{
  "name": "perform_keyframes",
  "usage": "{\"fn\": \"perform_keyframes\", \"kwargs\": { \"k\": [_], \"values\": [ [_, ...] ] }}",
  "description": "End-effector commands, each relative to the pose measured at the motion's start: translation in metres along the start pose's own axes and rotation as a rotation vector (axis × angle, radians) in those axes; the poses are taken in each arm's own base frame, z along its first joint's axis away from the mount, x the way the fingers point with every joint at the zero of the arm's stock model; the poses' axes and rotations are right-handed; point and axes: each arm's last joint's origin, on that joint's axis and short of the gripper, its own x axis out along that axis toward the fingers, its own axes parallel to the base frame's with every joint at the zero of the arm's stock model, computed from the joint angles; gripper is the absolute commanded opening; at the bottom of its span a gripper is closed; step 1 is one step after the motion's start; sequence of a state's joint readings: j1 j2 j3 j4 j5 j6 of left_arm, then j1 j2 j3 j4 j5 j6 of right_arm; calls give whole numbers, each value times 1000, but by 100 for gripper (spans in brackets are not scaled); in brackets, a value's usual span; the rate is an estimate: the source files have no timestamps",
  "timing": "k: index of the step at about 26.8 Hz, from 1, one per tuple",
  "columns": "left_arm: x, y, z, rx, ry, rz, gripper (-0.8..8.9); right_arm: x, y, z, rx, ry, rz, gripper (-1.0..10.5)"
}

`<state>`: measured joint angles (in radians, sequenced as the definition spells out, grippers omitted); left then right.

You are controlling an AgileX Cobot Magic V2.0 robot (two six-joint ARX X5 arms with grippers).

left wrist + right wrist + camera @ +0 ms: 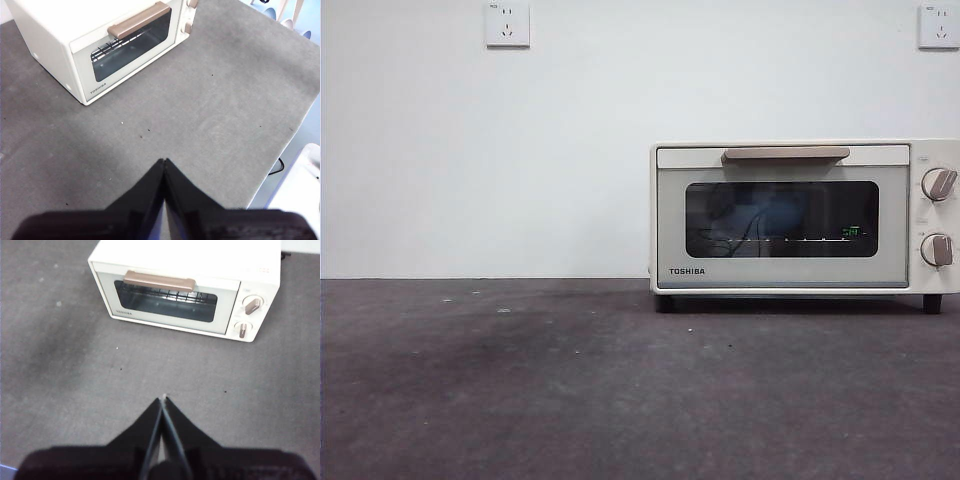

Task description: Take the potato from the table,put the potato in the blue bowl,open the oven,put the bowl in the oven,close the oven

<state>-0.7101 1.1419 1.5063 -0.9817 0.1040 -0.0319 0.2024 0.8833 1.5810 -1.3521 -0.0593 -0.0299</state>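
The oven (pixel 805 218) is sitting shut on the table (pixel 520 390), at about 3 o'clock in the front view. No potato and no blue bowl are showing on the table; a faint bluish shape is showing behind the glass, so the bowl may be inside, I cannot tell. Both arms are hovering, the left end effector (pixel 164 162) and right end effector (pixel 163 400) with jaws pressed together, holding nothing.

Risk: if the door is not fully latched, it may be dropping open.

Count: one oven, two knobs (pixel 938 184), two wall sockets (pixel 508 23).

The dark grey, matte, speckled worktop (pixel 570 400) spreads under my pincers; ahead of them on it stands the cream-white toaster oven (pixel 805 217).
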Motion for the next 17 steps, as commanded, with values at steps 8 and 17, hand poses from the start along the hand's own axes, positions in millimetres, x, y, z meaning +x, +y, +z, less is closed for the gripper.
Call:
{"fn": "perform_keyframes", "kwargs": {
  "k": [8,17],
  "values": [
    [-39,34,4,271,-217,225,-4,47,-3,17,17,165,5,2],
    [-87,64,-66,221,-422,664,-4,125,-9,41,26,317,9,2]
  ]
}}
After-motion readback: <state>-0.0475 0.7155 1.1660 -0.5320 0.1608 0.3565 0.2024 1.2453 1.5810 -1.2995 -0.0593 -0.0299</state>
